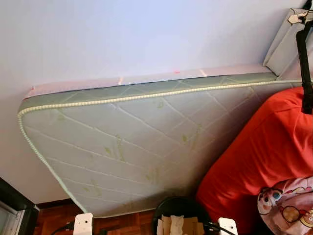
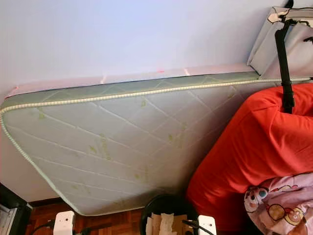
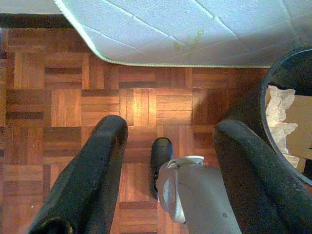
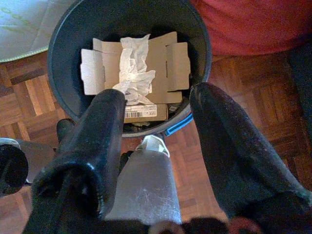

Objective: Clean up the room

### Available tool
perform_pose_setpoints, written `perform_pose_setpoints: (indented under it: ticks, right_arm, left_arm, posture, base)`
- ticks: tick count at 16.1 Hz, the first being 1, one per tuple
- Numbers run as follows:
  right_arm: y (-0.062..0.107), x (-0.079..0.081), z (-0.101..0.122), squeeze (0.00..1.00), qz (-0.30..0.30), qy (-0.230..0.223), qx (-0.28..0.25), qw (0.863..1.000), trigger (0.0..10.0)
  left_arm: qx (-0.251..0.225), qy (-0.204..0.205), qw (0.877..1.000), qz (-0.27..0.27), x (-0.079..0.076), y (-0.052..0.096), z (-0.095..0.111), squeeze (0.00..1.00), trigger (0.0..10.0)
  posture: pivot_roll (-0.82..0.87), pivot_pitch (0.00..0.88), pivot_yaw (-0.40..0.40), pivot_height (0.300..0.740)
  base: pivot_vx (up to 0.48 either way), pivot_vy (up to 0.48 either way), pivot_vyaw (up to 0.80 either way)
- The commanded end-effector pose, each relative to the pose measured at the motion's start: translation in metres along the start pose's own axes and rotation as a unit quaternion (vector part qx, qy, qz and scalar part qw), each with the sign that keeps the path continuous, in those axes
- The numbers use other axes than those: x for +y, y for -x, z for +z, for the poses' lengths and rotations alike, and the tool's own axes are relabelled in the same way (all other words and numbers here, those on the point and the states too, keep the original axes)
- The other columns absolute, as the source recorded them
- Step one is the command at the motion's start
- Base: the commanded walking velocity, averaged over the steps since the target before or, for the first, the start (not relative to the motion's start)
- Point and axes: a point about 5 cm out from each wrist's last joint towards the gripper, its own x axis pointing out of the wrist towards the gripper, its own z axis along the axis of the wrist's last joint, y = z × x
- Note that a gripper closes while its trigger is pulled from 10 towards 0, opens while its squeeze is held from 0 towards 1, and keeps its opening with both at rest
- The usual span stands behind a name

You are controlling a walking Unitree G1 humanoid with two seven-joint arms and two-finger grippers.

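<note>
Right gripper (image 4: 156, 146) hangs spread and empty over the bin (image 4: 58, 58), near-centre by the mattress (image 1: 127, 147); you'd pinch its light, crushable tissue (image 4: 134, 73) mid-wad. Left gripper (image 3: 168, 151) gapes over floor (image 3: 63, 97).

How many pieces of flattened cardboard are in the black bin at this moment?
1 that is plain: a flattened cardboard box lying across the top of the black bin, under a crumpled white paper. A labelled box edge shows below it; more may be hidden underneath.
</note>
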Motion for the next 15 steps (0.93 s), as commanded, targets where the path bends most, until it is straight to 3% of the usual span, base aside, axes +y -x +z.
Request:
perform_pose_setpoints:
  ticks: [1, 7, 15]
  right_arm:
    - [-0.0001, 0.0018, -0.0011, 0.0, -0.001, -0.001, 0.001, 1.0, 10.0]
    - [-0.0005, 0.0037, 0.0004, 0.0, 0.0, 0.012, -0.002, 1.0, 10.0]
    - [-0.0007, 0.0057, 0.0012, 0.0, 0.004, 0.016, -0.007, 1.0, 10.0]
  left_arm:
    - [0.01, 0.003, 1.0, 0.004, 0.0, 0.0007, -0.0042, 0.0, 10.0]
    - [0.009, -0.005, 1.0, 0.002, -0.002, 0.0, -0.0029, 0.0, 10.0]
    - [0.011, -0.011, 1.0, 0.0, -0.0012, -0.0001, -0.0024, 0.0, 10.0]
  posture:
    - [0.07, 0.0, -0.043, 0.74]
    - [0.08, 0.0, -0.04, 0.74]
    - [0.08, 0.0, -0.031, 0.74]
  base:
    - [0.0, 0.0, 0.0]
    - [0.0, 0.0, 0.0]
    - [0.0, 0.0, 0.8]
